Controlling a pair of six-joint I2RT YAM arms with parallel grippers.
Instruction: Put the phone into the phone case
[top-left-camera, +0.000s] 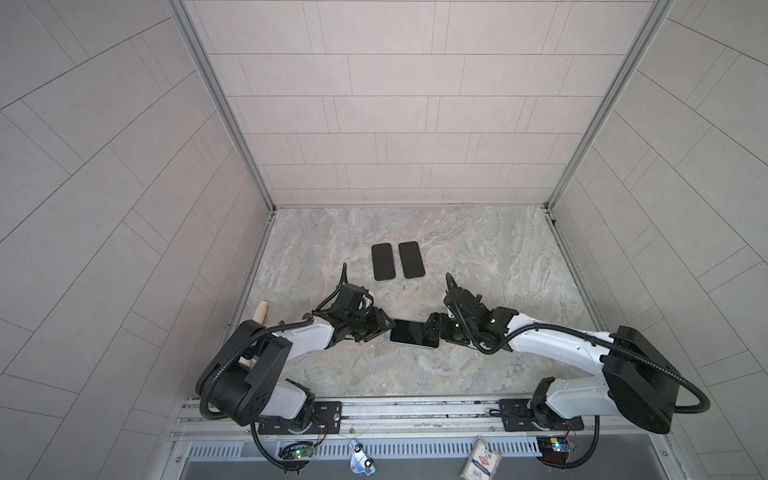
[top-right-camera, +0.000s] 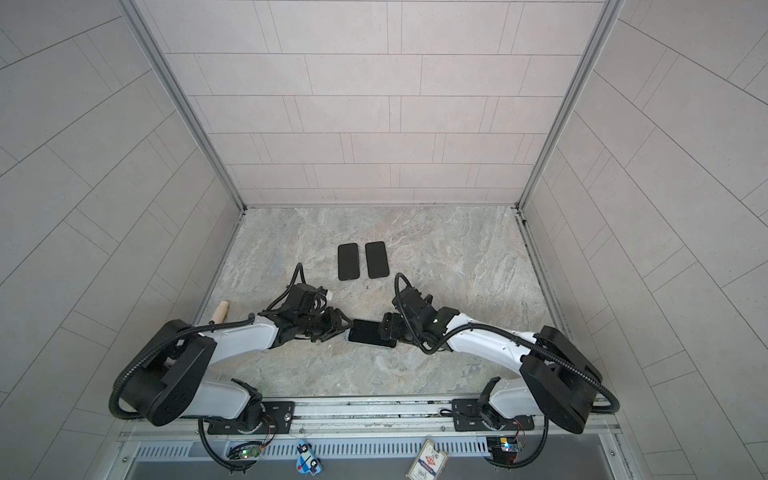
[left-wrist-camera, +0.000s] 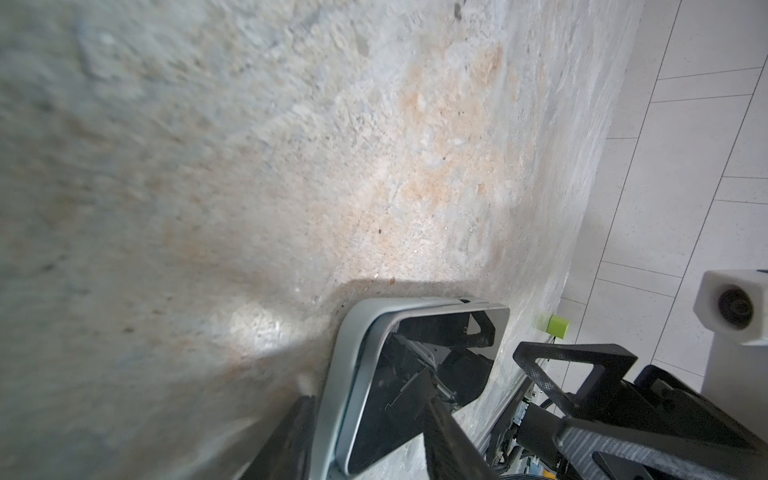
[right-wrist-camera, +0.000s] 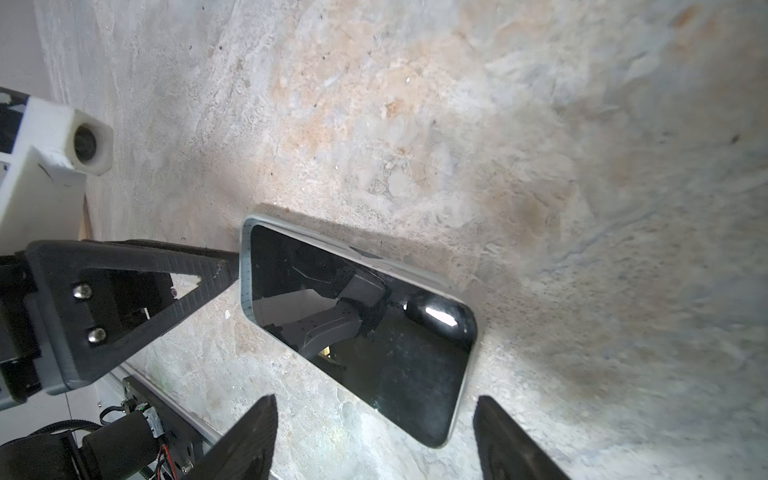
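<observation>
Right wrist view: the phone lies screen-up inside the pale phone case on the desk. The right fingers stand open astride one end. The left fingers bracket the other end, but I cannot tell whether they grip. It would be best to brace the case and press the corners down evenly, without sliding it.

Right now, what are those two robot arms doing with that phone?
The robot is busy with the phone, lying screen-up on the table with a pale case round its edge. The left pincer is at one end, fingers by the case's corner; I can't tell if it grips. The right pincer is open, straddling the other end.
</observation>
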